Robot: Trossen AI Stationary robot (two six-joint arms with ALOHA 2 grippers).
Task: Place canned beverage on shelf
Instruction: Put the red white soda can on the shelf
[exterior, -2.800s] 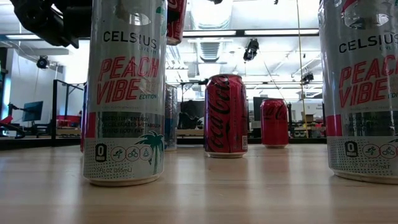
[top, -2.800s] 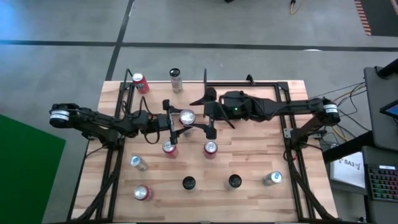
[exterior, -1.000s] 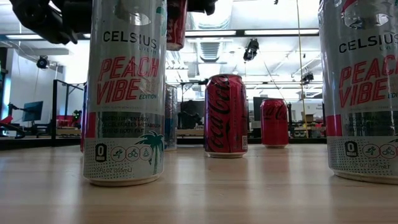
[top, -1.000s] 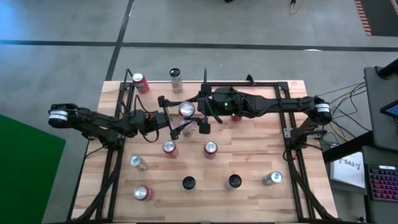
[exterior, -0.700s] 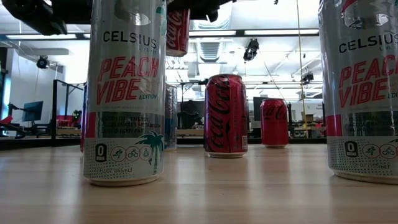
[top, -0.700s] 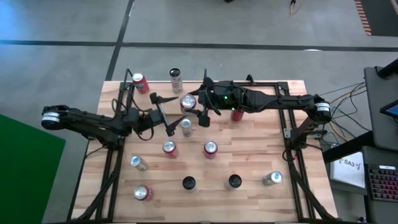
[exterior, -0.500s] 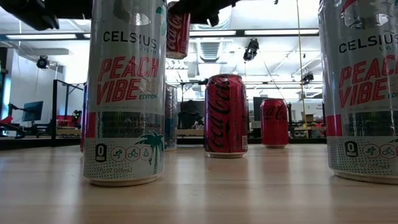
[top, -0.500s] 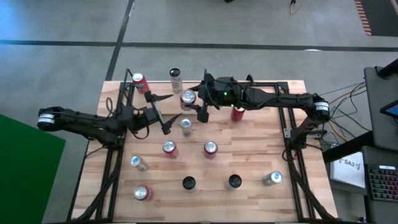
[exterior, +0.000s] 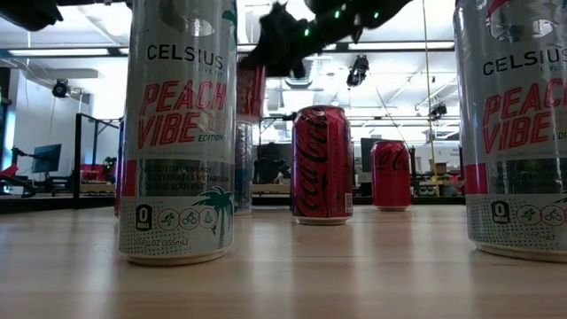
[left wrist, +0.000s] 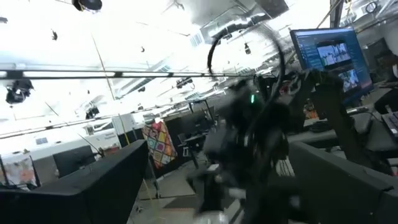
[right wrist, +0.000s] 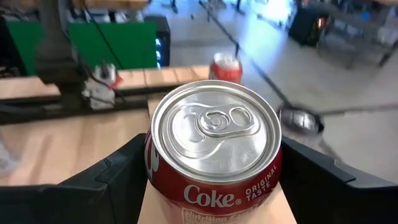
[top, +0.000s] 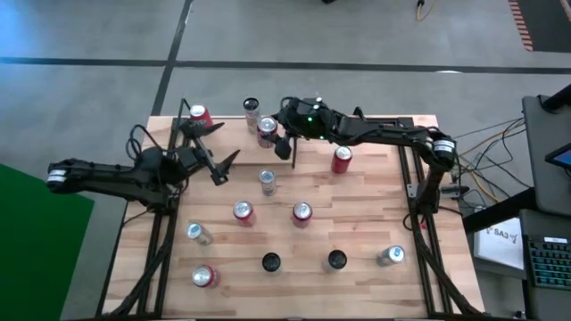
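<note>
Carry step: R gripper (top: 275, 135) clamped on a Coke can (right wrist: 214, 146), lifted over the shelf's (top: 375, 201) far edge, near two standing cans (one red, one silver). L gripper (top: 217, 160) fingers spread, empty, off to the left. Next: lower can upright onto a free bit of wood, w/o knocking neighbours, then let go.

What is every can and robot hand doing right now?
Coke can: upright, held off the table.
Right gripper: shut on the Coke can.
Left gripper: open, empty.
Celsius can: standing upright on the table.
Coca-Cola can: standing upright, untouched.
Shelf: two cans on it.
</note>
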